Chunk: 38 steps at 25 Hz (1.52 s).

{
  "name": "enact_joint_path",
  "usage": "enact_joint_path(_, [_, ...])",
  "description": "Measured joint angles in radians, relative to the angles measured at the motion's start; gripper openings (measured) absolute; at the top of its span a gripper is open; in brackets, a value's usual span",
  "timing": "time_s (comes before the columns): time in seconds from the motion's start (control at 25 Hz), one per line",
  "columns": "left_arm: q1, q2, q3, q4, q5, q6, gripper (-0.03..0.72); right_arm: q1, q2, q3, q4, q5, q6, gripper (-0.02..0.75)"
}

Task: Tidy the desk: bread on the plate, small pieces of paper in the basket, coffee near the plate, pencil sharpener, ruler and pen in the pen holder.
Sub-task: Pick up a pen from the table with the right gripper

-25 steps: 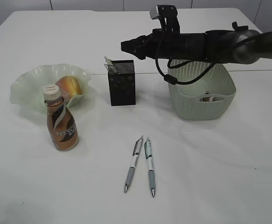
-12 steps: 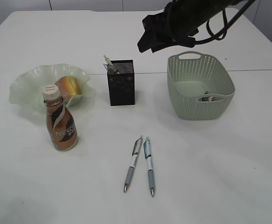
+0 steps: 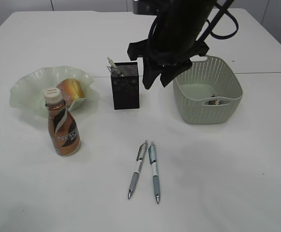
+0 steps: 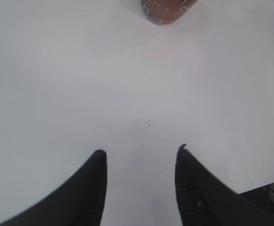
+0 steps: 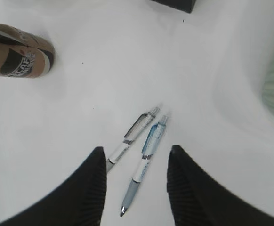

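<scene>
Left hand: the left hand point(image 4: 141, 188) shows only in its wrist view, its two dark fingers point(image 4: 90, 193) parted and empty, hanging over bare white desk point(image 4: 127, 84); the base of the brown coffee bottle point(image 4: 164, 10) sits at the top edge of that view.
Pens: two grey-and-white click pens point(image 3: 147, 170) lie side by side, almost touching, nearest the front of the desk, tips toward the viewer; open desk lies all round them.
Coffee: the brown coffee bottle with a cream cap point(image 3: 62, 128) stands upright just in front of the plate.
Plate: a pale green wavy-edged glass plate point(image 3: 27, 87) holds a round golden bread roll point(image 3: 72, 89).
Pen holder: a black mesh square pen holder point(image 3: 125, 85) stands mid-desk, something pale sticking out of its top; what it is cannot be told.
Basket: a pale green perforated plastic basket point(image 3: 227, 104) stands to the right, small scraps of paper point(image 3: 217, 102) inside.
Right hand: the right hand point(image 3: 155, 81) hangs released and empty, pointing down between pen holder and basket; its wrist view looks at the pens between the parted fingers point(image 5: 87, 188).
Change: a second ago this arm lay level across the basket; it has since swung up and tipped downward.
Far edge: clear desk runs behind everything.
</scene>
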Motion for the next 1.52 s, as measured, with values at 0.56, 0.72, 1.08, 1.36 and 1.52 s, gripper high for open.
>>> enact_joint_path(0.56, [0.0, 0.0, 0.0, -0.004, -0.039, 0.0, 0.34, 0.065, 0.062, 0.133, -0.069, 0.004, 0.357, 0.315])
enact_joint_path(0.72, [0.0, 0.0, 0.0, -0.004, -0.07, 0.0, 0.34, 0.117, 0.135, 0.133, -0.069, 0.002, 0.387, 0.315])
enact_joint_path(1.08, [-0.002, 0.0, 0.0, -0.004, -0.089, 0.0, 0.321, 0.143, 0.213, 0.135, -0.094, -0.005, 0.397, 0.315])
enact_joint_path(1.36, [-0.006, 0.0, 0.0, -0.004, -0.1, 0.0, 0.31, 0.139, 0.218, 0.135, -0.13, -0.005, 0.352, 0.315])
enact_joint_path(1.52, [-0.006, 0.0, 0.0, -0.004, -0.1, 0.0, 0.308, 0.128, 0.24, 0.135, -0.113, -0.007, 0.319, 0.315])
